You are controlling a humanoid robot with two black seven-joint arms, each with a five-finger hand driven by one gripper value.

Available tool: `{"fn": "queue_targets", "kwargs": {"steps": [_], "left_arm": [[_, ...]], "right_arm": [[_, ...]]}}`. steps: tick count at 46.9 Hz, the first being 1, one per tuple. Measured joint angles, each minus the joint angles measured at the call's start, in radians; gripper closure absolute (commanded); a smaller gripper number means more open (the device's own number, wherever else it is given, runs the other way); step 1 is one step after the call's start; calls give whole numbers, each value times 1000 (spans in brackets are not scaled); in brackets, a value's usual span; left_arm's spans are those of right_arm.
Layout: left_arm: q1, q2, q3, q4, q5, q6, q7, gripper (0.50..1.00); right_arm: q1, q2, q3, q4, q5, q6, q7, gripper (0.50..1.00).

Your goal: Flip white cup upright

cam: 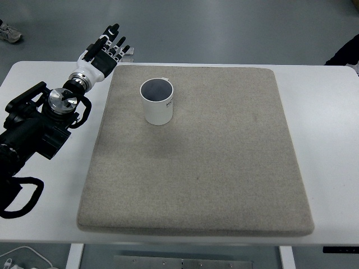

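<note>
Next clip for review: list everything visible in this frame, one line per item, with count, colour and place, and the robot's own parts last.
white cup: 1, white with dark print on its side, standing mouth up on the far left part of the mat
mat: 1, grey-beige felt, covering most of the table's middle
table: 1, white, under the mat
cable: 1, white, at the table's near left edge
shoe: 1, pale, on the floor at far left, belonging to a person
left hand: 1, black and white, fingers spread, holding nothing, beyond the mat's far left corner
right hand: not in view
</note>
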Motion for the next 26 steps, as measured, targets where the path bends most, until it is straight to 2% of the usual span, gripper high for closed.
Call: {"fn": "queue_targets", "kwargs": {"steps": [26], "left_arm": [[4, -12, 1, 5, -3, -9, -1, 504]], "right_arm": [[0, 0, -1, 0, 0, 1, 0, 570]]}}
